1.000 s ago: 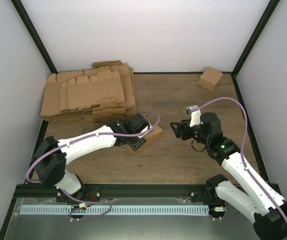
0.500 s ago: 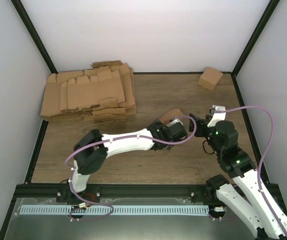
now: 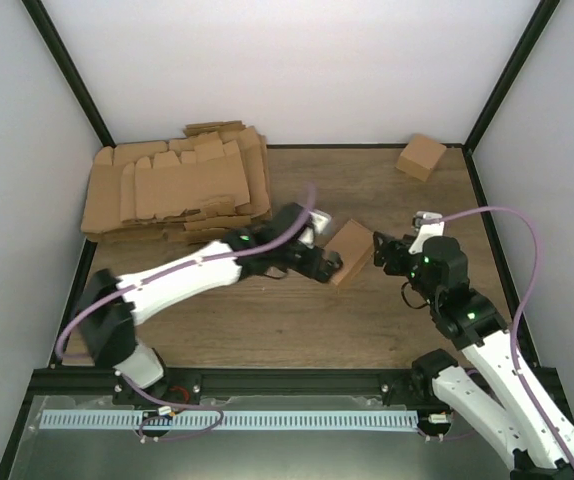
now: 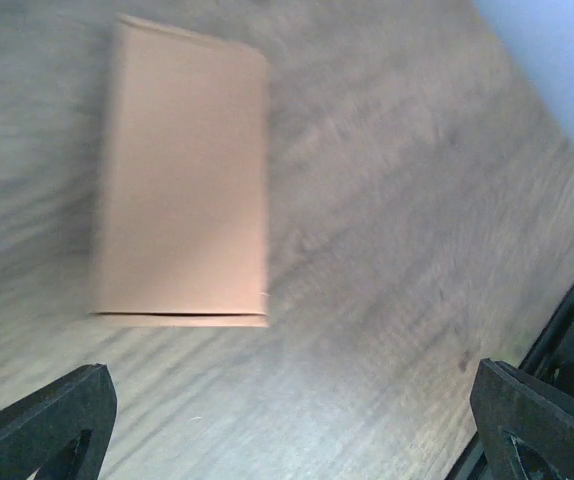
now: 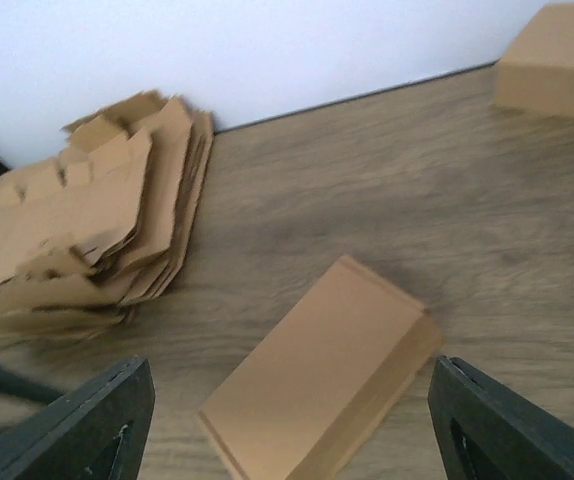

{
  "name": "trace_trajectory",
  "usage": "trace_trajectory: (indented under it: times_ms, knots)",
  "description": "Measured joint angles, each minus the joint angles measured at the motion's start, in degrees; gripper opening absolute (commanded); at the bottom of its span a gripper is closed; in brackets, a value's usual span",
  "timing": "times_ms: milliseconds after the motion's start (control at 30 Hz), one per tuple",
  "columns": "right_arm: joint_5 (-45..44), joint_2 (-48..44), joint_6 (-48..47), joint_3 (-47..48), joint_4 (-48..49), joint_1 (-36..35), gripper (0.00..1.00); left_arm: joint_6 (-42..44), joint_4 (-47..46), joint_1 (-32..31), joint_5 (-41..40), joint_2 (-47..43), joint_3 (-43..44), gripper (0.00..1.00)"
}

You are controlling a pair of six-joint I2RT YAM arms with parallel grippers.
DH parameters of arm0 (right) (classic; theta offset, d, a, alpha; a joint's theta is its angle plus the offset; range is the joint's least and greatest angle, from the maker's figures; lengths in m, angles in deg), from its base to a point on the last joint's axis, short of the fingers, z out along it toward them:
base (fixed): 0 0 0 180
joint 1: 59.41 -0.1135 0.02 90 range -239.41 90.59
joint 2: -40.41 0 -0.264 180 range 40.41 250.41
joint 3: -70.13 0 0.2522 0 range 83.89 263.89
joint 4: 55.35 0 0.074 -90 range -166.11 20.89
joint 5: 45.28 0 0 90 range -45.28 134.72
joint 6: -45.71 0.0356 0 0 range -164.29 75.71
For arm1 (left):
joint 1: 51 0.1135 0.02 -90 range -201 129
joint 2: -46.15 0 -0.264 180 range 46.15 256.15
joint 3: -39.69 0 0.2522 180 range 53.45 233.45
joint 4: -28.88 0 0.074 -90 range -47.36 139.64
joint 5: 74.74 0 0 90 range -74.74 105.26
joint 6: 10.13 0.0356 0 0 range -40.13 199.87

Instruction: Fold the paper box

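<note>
The paper box (image 3: pixel 353 251) is a shut oblong brown carton lying flat on the wooden table, right of centre. My left gripper (image 3: pixel 327 263) sits just left of it, open and empty. In the left wrist view the carton (image 4: pixel 182 180) lies beyond the wide-apart fingers (image 4: pixel 47 425), clear of the gripper (image 4: pixel 287 405). My right gripper (image 3: pixel 386 250) is close on the carton's right side. Seen from the right wrist, the carton (image 5: pixel 317 385) lies on the table between the spread fingers (image 5: pixel 102 425) of the open gripper (image 5: pixel 289 410), with a gap on each side.
A thick pile of brown cardboard blanks (image 3: pixel 177 190) (image 5: pixel 77 230) fills the far left. A small cube-like carton (image 3: pixel 420 156) (image 5: pixel 557 60) stands at the far right corner. White walls and black frame rails (image 3: pixel 492 240) close in the table.
The left arm carried the carton from left of centre to the right, let go of it, and drew back slightly left. The right arm shifted to the right, staying on the carton's right side.
</note>
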Motion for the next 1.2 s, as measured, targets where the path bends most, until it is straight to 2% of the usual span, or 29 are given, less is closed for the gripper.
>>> trace_trajectory:
  times_ms: [100, 200, 233, 267, 333, 367, 500, 633, 900, 1033, 1133, 1200]
  knots:
    - [6.01, 4.20, 0.44, -0.17, 1.55, 0.00, 0.72, -3.28, -2.38, 7.69, 3.69, -9.33, -6.23, 1.00]
    - [14.23, 12.20, 0.76, -0.52, 4.42, -0.11, 0.63, -5.33, -3.34, 14.56, 5.18, -16.41, -11.43, 1.00]
    - [16.44, 15.30, 0.74, -0.52, 5.53, -0.48, 0.55, -5.68, -3.30, 16.59, 5.68, -18.36, -13.11, 1.00]
    - [18.03, 18.73, 0.55, -0.52, 6.71, -1.42, 0.42, -5.81, -3.26, 18.53, 6.16, -19.89, -14.62, 1.00]
    - [18.62, 25.44, 0.33, -0.04, 8.24, -5.55, 0.08, -5.73, -2.62, 23.19, 7.39, -22.77, -17.51, 1.00]
    - [18.86, 28.48, -0.07, 0.48, 8.79, -7.69, 0.02, -5.51, -1.81, 25.79, 7.80, -23.96, -18.64, 1.00]
    - [18.97, 40.17, 2.23, 4.52, 11.82, -12.61, 0.01, -3.87, 1.22, 33.35, 8.52, -26.99, -20.52, 1.00]
    - [15.30, 47.52, 6.03, 6.86, 16.24, -14.29, 0.01, -2.67, 2.45, 37.35, 9.22, -30.14, -22.03, 1.00]
    - [10.73, 57.59, 9.86, 8.85, 19.91, -15.93, 0.01, -1.99, 2.89, 38.99, 11.19, -31.89, -25.11, 1.00]
    - [11.69, 57.20, 9.42, 7.28, 20.85, -11.78, 0.01, -1.77, 2.86, 39.08, 12.02, -31.67, -26.05, 1.00]
    - [12.04, 52.89, 8.15, 1.97, 21.55, -4.37, 0.01, -1.57, 2.71, 39.12, 12.41, -31.45, -26.21, 1.00]
    - [11.93, 49.18, 7.02, -1.55, 21.00, 0.46, 0.05, -1.46, 2.36, 39.15, 12.83, -31.41, -26.34, 1.00]
